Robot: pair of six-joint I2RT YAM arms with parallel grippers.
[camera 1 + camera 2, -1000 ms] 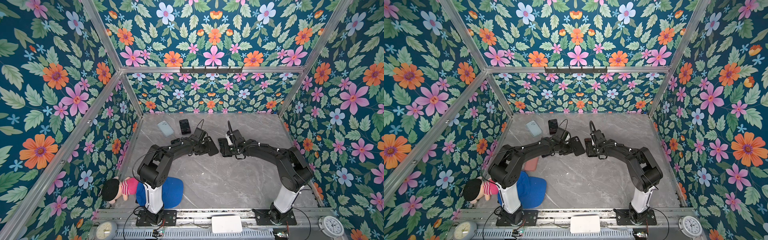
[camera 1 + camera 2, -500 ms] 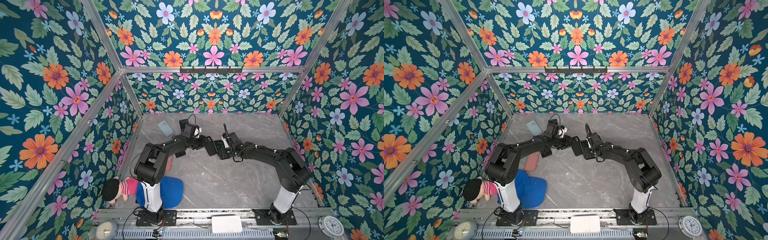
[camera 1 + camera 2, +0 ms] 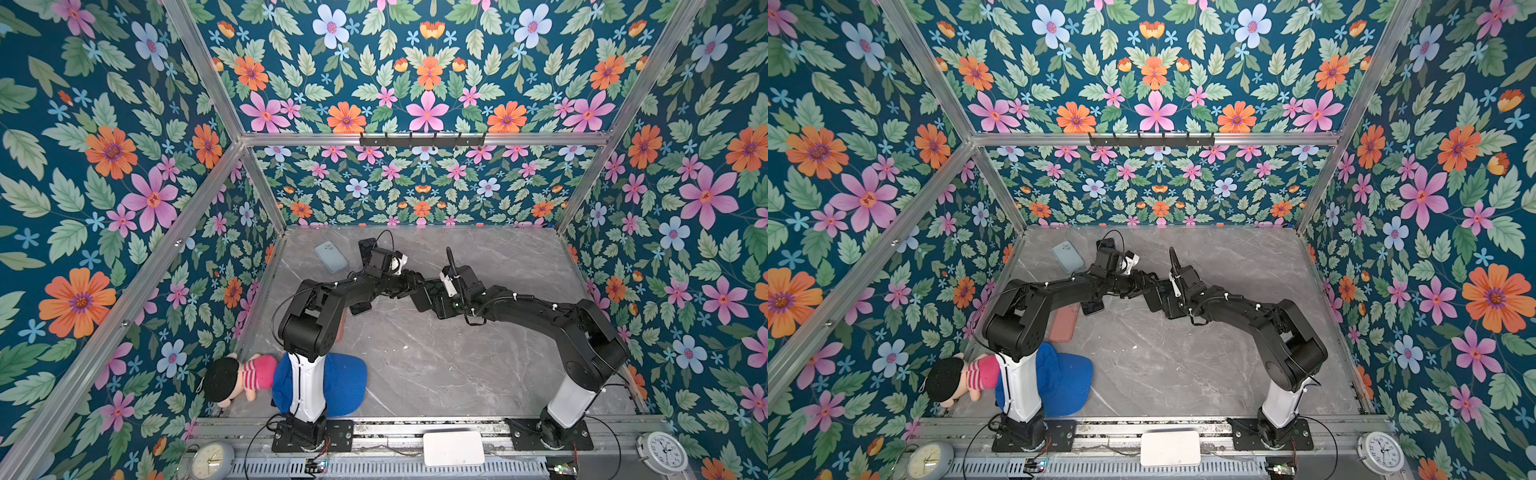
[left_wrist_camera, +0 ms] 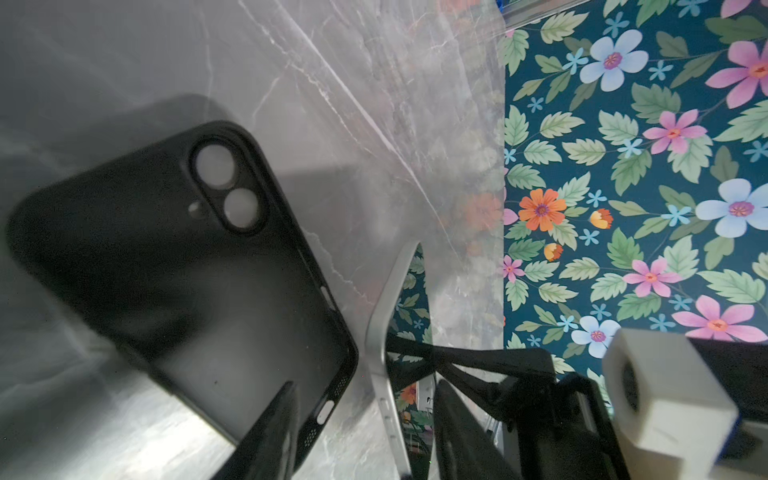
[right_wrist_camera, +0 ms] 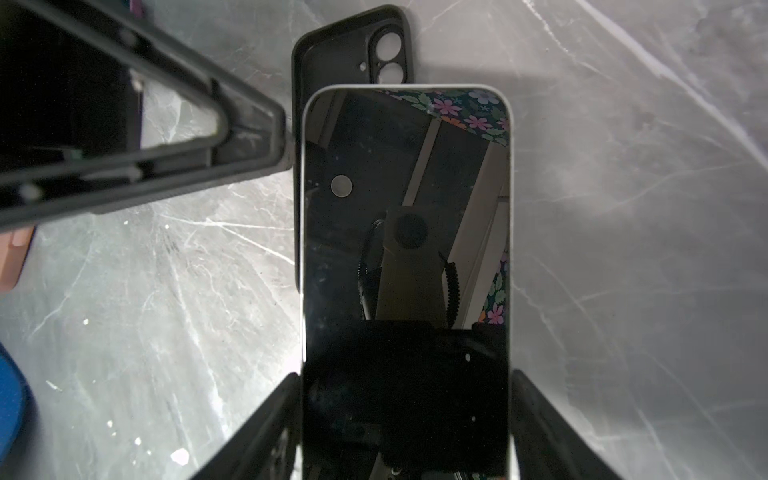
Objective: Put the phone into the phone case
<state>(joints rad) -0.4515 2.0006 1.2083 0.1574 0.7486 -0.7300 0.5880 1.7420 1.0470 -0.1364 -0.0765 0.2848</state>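
The phone (image 5: pixel 405 208) hangs over the black phone case (image 5: pixel 332 54), not yet seated. The case's camera-cutout end and one long rim show past the phone's edges. In the left wrist view a strip of bare table (image 4: pixel 365 257) separates the phone's silver side from the case's rim. We cannot tell whether the phone's lower end touches the case. The case lies flat, hollow side up, with open marble around it.

The phone has a dark screen and a pale silver frame, and its glass mirrors the room.

The right gripper (image 5: pixel 405 436) clamps the phone across its long edges near one end. The left gripper (image 4: pixel 365 436) has its fingers spread, one over the case and one beyond the phone's edge, apparently gripping nothing. In both top views the left arm (image 3: pixel 332 291) and the right arm (image 3: pixel 540 307) stretch low and meet above the case.

Apart from the case lie a light blue case (image 3: pixel 330 256), a pink case (image 3: pixel 1064 322) and a blue cap (image 3: pixel 345 384).
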